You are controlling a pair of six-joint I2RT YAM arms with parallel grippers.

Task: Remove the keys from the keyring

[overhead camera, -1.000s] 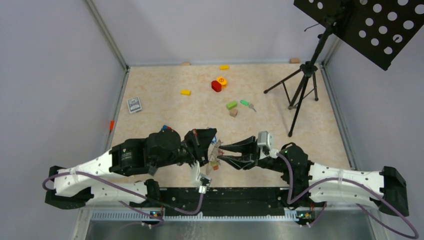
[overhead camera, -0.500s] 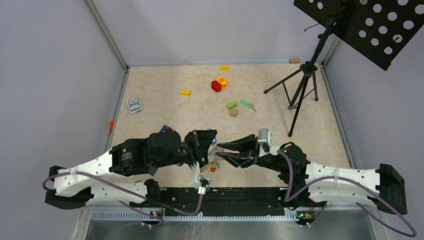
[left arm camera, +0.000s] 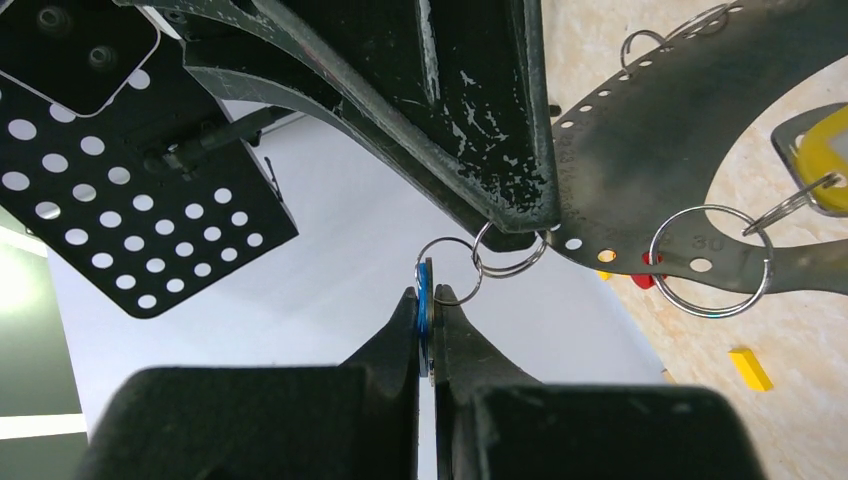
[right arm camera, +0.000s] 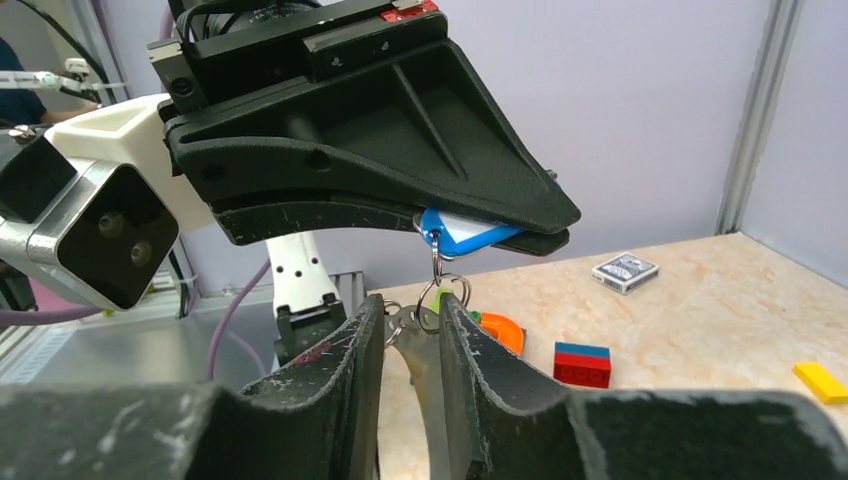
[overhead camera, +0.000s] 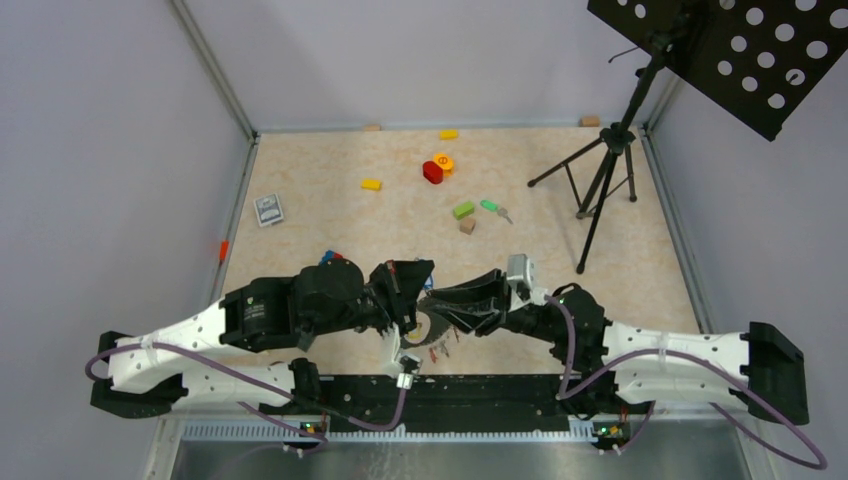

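The keyring is a grey perforated strap (left arm camera: 690, 130) with small metal rings (left arm camera: 510, 252) through its holes. It hangs above the table between my two grippers (overhead camera: 432, 328). My left gripper (left arm camera: 426, 296) is shut on the blue key head (left arm camera: 424, 290), which also shows in the right wrist view (right arm camera: 465, 236). A ring chain links that key to the strap's end. My right gripper (right arm camera: 412, 306) is closing on the strap's end (right arm camera: 420, 345), just below the left gripper. A yellow tag (left arm camera: 825, 160) and a red key head (left arm camera: 640, 281) hang from other rings.
An orange curved piece (right arm camera: 500, 331), a red-and-blue block (right arm camera: 582, 363) and a card deck (right arm camera: 624, 271) lie on the table beyond the grippers. A green-headed key (overhead camera: 490, 206), coloured blocks (overhead camera: 432, 171) and a tripod stand (overhead camera: 600, 190) are farther back.
My right gripper has moved slightly left and closed a little further onto the strap. The left gripper has stayed put with the blue key.
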